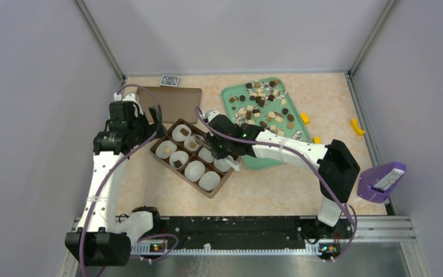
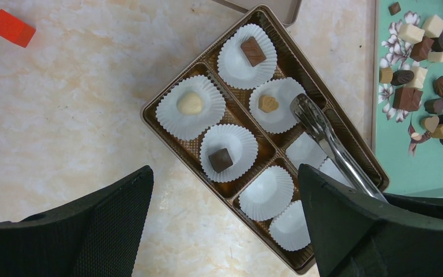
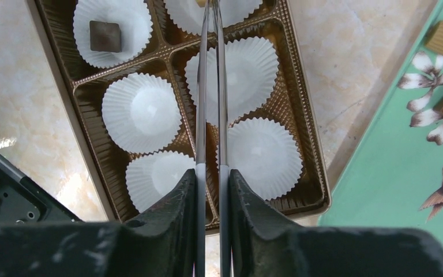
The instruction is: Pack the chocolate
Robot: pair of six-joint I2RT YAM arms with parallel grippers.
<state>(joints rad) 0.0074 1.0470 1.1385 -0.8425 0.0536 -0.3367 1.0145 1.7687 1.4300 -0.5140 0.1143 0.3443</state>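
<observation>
Chocolate pieces in dark brown, tan and cream lie scattered on the green tray. The gold box holds white paper cups. Four of them contain a piece: dark square, cream round, tan heart, brown square. The other cups are empty. My right gripper is shut on metal tongs. Their tips are nearly together over the cup with the tan heart, just beside the piece. My left gripper hovers open over the box's back-left side, holding nothing.
The brown box lid lies behind the box, with a small card at the back edge. Yellow blocks sit right of the tray and a red block left of the box. A purple holder stands far right.
</observation>
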